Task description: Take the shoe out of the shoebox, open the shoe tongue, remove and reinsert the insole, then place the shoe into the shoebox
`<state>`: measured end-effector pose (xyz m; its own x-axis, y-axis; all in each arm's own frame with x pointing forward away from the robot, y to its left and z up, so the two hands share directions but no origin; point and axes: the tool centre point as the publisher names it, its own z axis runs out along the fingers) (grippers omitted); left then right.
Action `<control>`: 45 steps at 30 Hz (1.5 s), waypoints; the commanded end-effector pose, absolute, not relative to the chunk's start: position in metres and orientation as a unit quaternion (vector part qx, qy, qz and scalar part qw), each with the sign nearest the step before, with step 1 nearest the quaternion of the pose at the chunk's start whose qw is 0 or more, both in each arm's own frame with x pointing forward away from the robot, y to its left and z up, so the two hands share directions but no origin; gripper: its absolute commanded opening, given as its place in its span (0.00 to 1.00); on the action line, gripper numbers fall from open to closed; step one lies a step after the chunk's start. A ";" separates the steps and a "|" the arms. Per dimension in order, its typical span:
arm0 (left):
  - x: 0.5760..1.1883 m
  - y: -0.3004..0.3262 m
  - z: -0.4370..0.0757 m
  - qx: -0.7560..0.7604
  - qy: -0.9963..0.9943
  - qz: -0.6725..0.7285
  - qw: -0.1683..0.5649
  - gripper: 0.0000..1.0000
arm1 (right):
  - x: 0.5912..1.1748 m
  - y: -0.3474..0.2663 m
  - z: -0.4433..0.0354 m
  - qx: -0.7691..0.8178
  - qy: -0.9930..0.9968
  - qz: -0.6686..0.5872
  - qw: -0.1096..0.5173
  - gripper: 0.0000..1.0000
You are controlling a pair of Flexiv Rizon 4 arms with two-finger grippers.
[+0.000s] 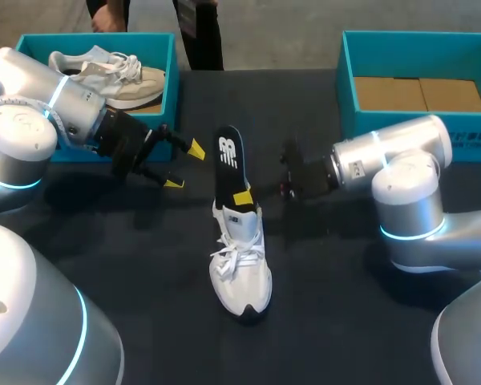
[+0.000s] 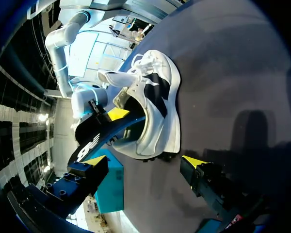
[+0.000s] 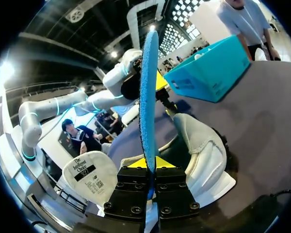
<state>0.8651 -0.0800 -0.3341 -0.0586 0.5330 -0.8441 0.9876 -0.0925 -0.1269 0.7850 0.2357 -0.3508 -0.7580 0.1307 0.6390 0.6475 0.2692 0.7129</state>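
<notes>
A white shoe stands upright mid-table, toe toward the front edge. Its black insole sticks up out of the heel opening. My right gripper is shut on the insole's lower part just above the shoe; in the right wrist view the insole's blue underside rises straight from between that gripper's yellow tips, with the shoe beside it. My left gripper hangs open left of the insole, touching nothing. In the left wrist view the shoe and insole lie ahead of its spread fingers.
A teal shoebox at the back left holds a second pale shoe. Another teal box at the back right has brown cardboard inside. The dark table spreads around the shoe.
</notes>
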 end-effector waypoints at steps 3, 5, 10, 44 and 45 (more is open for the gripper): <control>0.864 -0.080 -0.334 0.624 0.610 -0.395 0.288 1.00 | 0.776 0.238 -0.362 -0.257 -0.760 -0.546 0.240 0.00; 0.864 -0.080 -0.334 0.624 0.610 -0.395 0.288 1.00 | 0.773 0.237 -0.363 -0.258 -0.760 -0.545 0.241 0.00; 0.864 -0.080 -0.334 0.624 0.610 -0.395 0.288 1.00 | 0.769 0.236 -0.363 -0.258 -0.761 -0.544 0.241 0.00; 0.864 -0.080 -0.334 0.624 0.610 -0.395 0.288 1.00 | 0.810 0.250 -0.320 -0.240 -0.768 -0.550 0.222 0.26; 0.864 -0.080 -0.334 0.624 0.610 -0.395 0.288 1.00 | 0.811 0.250 -0.318 -0.240 -0.769 -0.549 0.221 0.23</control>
